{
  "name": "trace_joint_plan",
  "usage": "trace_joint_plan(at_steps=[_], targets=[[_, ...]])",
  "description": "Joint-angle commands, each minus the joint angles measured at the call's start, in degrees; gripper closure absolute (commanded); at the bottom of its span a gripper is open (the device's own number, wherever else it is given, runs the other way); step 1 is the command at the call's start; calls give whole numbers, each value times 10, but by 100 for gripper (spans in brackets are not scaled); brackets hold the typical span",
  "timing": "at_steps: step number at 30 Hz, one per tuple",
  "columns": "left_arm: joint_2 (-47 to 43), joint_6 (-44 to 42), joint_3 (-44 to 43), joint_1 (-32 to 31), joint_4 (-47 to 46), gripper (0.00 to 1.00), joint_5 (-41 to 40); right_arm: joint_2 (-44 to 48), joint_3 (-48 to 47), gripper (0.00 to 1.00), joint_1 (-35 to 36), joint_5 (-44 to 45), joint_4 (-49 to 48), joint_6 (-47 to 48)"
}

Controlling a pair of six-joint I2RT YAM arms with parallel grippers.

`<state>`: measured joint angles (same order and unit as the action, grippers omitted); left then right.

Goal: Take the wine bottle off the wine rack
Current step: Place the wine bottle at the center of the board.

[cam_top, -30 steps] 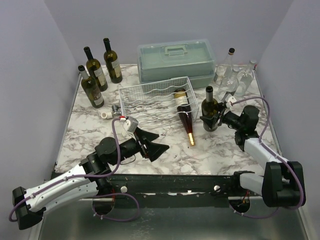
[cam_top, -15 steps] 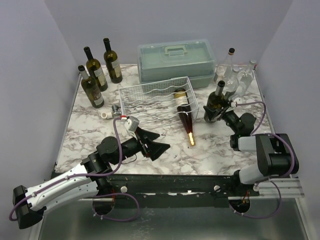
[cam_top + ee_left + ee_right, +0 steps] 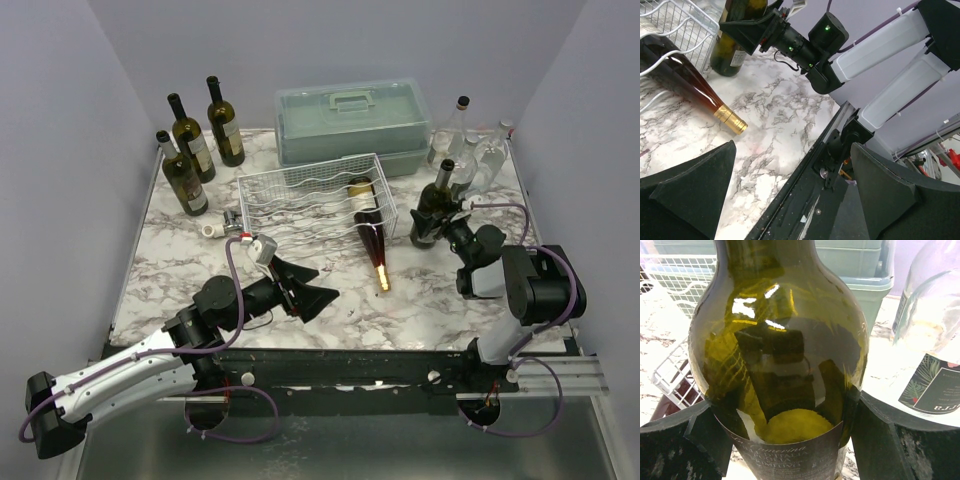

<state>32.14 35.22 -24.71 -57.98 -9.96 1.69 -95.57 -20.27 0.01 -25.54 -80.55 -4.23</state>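
1. Wine rack (image 3: 290, 195): white wire, sits mid-desk, just in front of the grey-green case (image 3: 352, 120).
2. Red wine bottle (image 3: 370, 232): lies in the rack's right-hand groove. Base end is in the rack; the neck runs out over the rack's near edge and slopes down. The gold cap (image 3: 383, 280) looks to rest on the marbled desk (image 3: 330, 320). You see the same cap in the left wrist view, w/ nothing gripping it.
3. Green wine bottle (image 3: 430, 212): off the rack, standing approx. upright just beside the rack's right end. You cannot tell whether its base is down on the desk or just above it.
4. Right gripper (image 3: 785, 445): partly closed, gripping the green wine bottle. The fingers (image 3: 675, 445) sit one each side of the lower body at label height, pressed against the glass. Right arm reaches in from the near-right corner.
5. Left gripper (image 3: 325, 282): spread fully wide, nothing between the fingers. It is well above the desk, near-left of the red bottle's neck, clear of rack and bottle. In its wrist view you look btwn both fingers across the desk toward the right arm.
6. Periphery: three dark bottles (image 3: 205, 145) stand at back left; clear glass bottles (image 3: 470, 145) stand at back right, just behind the green wine bottle. A small white item (image 3: 210, 230) lies left of the rack; ID not possible.
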Motion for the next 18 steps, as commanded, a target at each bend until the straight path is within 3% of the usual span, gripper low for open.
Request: trace_joint_plan(at_steps=[1,5,15,18], targets=[[-2,9,9,0,-12,2,-27,-2,-9,66,-6,14,-109,12],[5,16,10,0,-12,2,-27,-6,-2,49,-6,13,-112,20],[-6,21,21,0,-12,2,-32,12,5,20,-7,21,-81,27],[-16,23,27,0,-12,2,-34,22,4,1,-8,21,-64,28]])
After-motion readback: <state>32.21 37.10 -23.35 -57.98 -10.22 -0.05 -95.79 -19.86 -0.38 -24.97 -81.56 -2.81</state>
